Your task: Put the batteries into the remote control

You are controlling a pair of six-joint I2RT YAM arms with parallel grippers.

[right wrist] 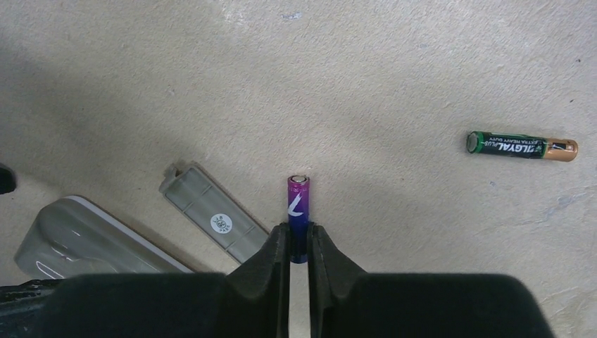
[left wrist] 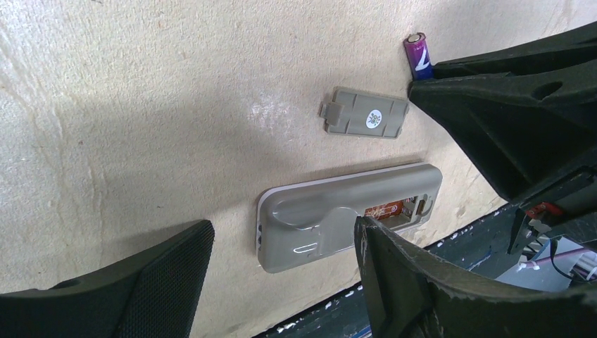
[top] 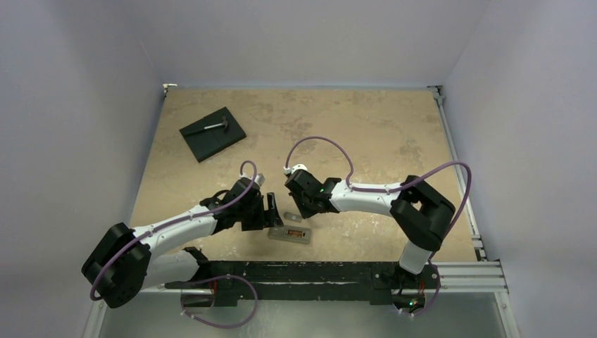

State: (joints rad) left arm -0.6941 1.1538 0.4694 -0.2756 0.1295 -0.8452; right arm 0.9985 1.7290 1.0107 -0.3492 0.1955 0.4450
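The remote control (left wrist: 331, 218) lies grey back up near the table's front edge, its battery recess open with an orange-brown circuit board showing inside. My left gripper (left wrist: 281, 264) hovers open over the remote's end, holding nothing. A purple battery (right wrist: 298, 204) lies low over the table, and my right gripper (right wrist: 298, 243) is shut on its rear half. A green-and-gold battery (right wrist: 522, 146) lies loose to the right. In the top view the remote (top: 289, 234) sits below both grippers, the left gripper (top: 273, 211) and the right gripper (top: 304, 209).
The grey battery cover (left wrist: 366, 113) lies flat beside the remote, also seen as the cover (right wrist: 215, 216) left of the purple battery. A black square slab (top: 212, 133) with a small hammer-like tool (top: 215, 126) rests at the far left. The black base rail (top: 317, 271) borders the front edge.
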